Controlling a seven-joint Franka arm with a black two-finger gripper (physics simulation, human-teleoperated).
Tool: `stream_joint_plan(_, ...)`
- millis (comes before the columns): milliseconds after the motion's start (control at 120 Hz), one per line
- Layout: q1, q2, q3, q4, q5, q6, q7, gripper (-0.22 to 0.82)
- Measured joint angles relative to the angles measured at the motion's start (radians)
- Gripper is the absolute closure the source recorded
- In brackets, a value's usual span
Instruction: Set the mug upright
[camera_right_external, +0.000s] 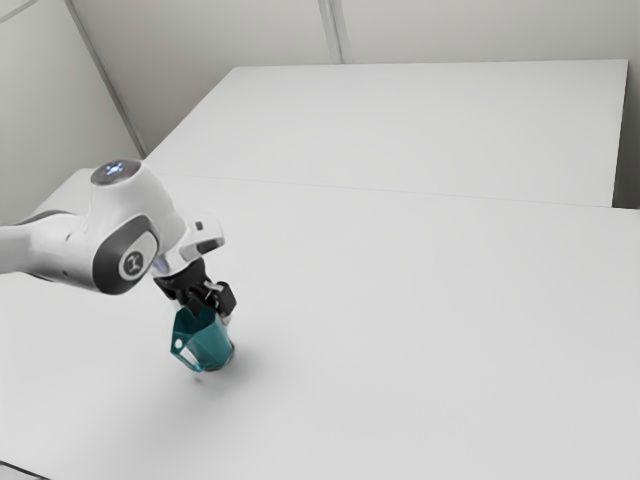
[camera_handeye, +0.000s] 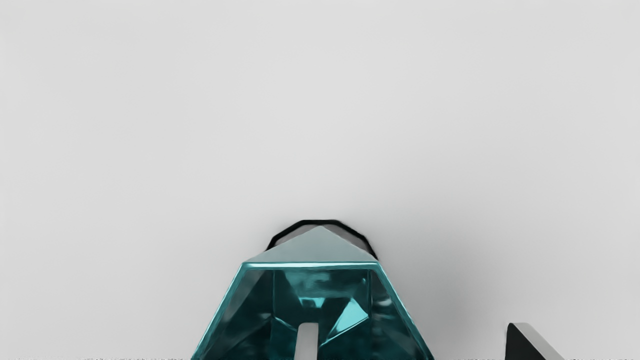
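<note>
Mug (camera_right_external: 210, 346) of glossy teal, faceted, leans at a tilt on the near part of the desk (camera_right_external: 430, 320), toward the exterior view's left. Its mouth faces up toward the tool (camera_right_external: 212, 307) and its handle (camera_right_external: 179, 347) points toward the exterior view's left. The base (camera_handeye: 320, 222), edged in black, lies on the side away from the mouth; whether it rests flat anywhere on the desk, I cannot tell.

Inside the mug is one finger (camera_handeye: 307, 342) of the tool, pale along its edge, reaching in through the mouth among dark inner walls that catch bright teal glints. The other finger (camera_handeye: 522, 342) is outside, well apart from the mug. So the tool is spread, with part of the mug's wall between its fingers and no pinch on it. Behind the tool, the white arm (camera_right_external: 140, 225) comes in from the exterior view's left, and soft shadow falls on the desk beside the mug.
</note>
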Motion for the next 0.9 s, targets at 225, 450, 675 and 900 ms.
stream_joint_plan(225, 0.0, 0.023, -0.022, 0.142, 0.0, -0.069, -0.018, 0.1)
stream_joint_plan(450, 0.014, 0.298, -0.051, 0.58, -0.068, -0.285, -0.001, 0.04)
stream_joint_plan(675, -0.008, 0.31, -0.056, 0.933, -0.079, -0.548, 0.05, 0.01)
stream_joint_plan(900, -0.026, 0.318, -0.057, 1.032, -0.077, -0.701, 0.104, 0.0)
